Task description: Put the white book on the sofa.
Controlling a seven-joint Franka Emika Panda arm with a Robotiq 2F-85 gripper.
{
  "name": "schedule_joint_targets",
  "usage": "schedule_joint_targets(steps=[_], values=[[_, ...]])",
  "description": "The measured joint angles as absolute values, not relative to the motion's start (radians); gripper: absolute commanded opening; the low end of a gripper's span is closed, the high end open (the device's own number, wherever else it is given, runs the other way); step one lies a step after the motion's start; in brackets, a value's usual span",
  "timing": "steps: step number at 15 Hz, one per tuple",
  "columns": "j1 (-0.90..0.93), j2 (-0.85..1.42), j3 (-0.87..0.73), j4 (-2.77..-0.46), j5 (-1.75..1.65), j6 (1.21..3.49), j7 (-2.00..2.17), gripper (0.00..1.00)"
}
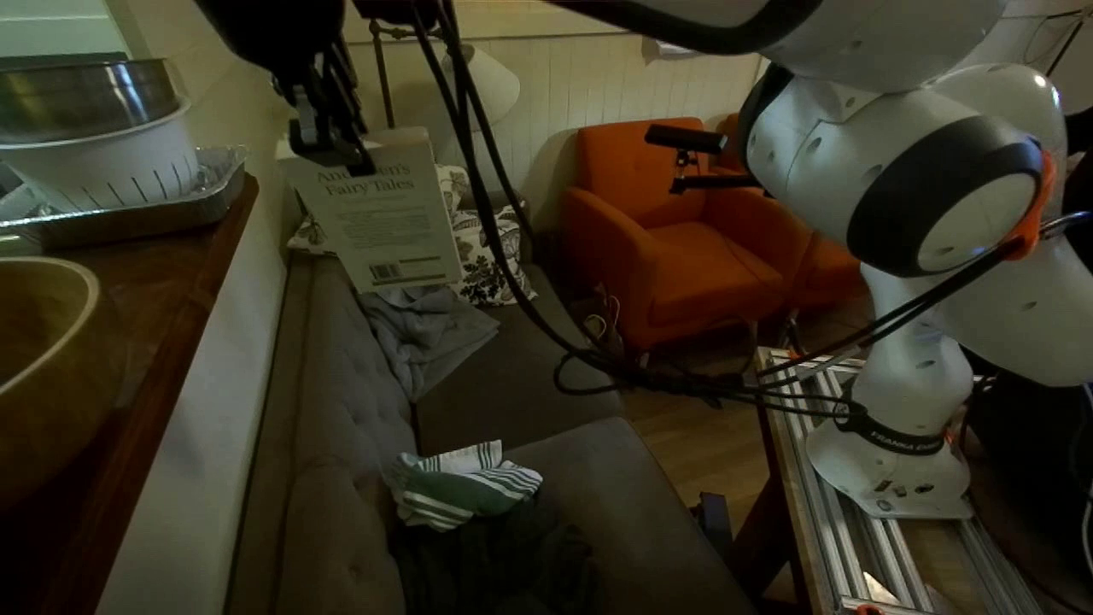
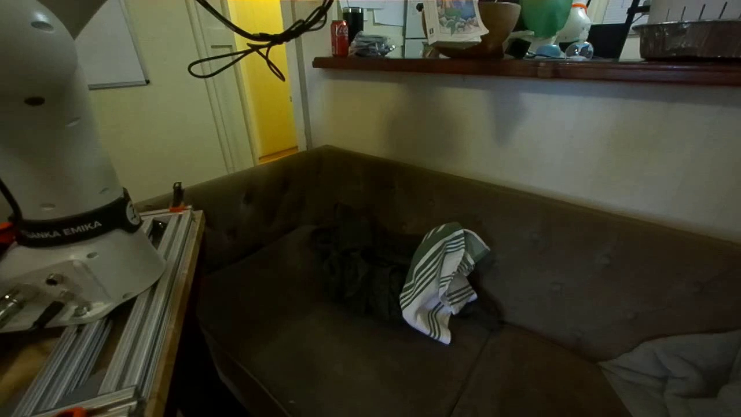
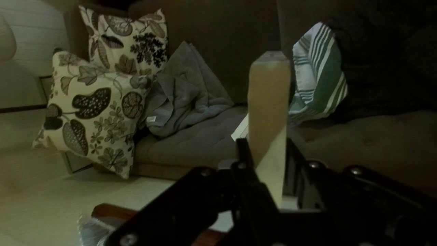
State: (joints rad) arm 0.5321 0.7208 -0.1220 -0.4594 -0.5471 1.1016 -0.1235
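Note:
The white book point(image 1: 380, 218) hangs in the air, tilted, over the far part of the sofa in an exterior view, with its printed cover facing that camera. Its lower part also shows at the top of an exterior view point(image 2: 454, 23), and its thick pale edge stands between the jaws in the wrist view point(image 3: 268, 106). My gripper point(image 1: 333, 158) is shut on the book's upper edge; in the wrist view the fingers point(image 3: 266, 150) lie on both sides of it. The grey-brown sofa point(image 1: 512, 384) lies below and shows also in an exterior view point(image 2: 324, 359) and the wrist view point(image 3: 191, 150).
A green-white striped towel point(image 1: 465, 487), a dark cloth point(image 2: 362, 266), a grey blanket point(image 1: 427, 329) and floral pillows point(image 3: 95, 112) lie on the sofa. A wooden counter point(image 2: 521, 68) with bowls runs behind its back. Loose cables point(image 1: 478, 162) hang beside the book. Orange armchairs point(image 1: 666, 248) stand beyond.

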Motion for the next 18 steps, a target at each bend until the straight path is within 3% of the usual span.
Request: schedule_joint_targets(steps=[1,18], values=[[0.519,0.729,-0.121,-0.461,-0.529,1.053,-0.123,0.27],[0.517,0.744,-0.123,-0.442,-0.529,1.045,-0.124,0.27]])
